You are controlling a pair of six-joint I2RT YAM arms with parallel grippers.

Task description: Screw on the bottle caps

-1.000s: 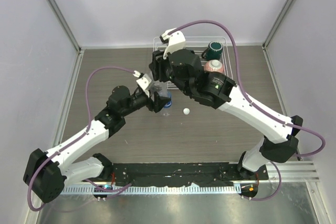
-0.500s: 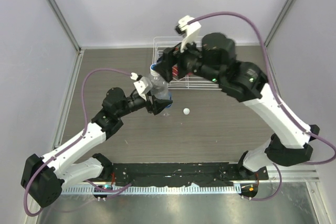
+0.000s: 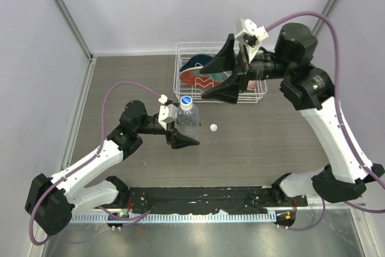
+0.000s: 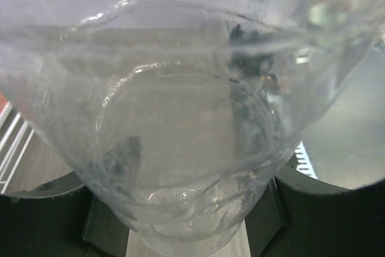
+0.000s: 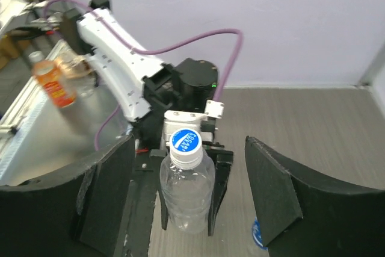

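Top external shows the right claw point(image 3: 204, 86), wide, now drawn back off the bottle point(image 3: 188, 123) that the left claw point(image 3: 182, 131) grips, its cap point(image 3: 186, 101) on, with a small white ball lying right of it.

Bare table point(image 3: 264, 145) rings the white ball point(image 3: 213, 127) (the bottle point(image 3: 189, 124) crowds one side).

The bottle point(image 4: 180, 118) runs off my left wrist view's top and sides, smearing everything behind it. Lower right in my right wrist view, my finger point(image 5: 271, 200) half covers a blue cap point(image 5: 257, 233).
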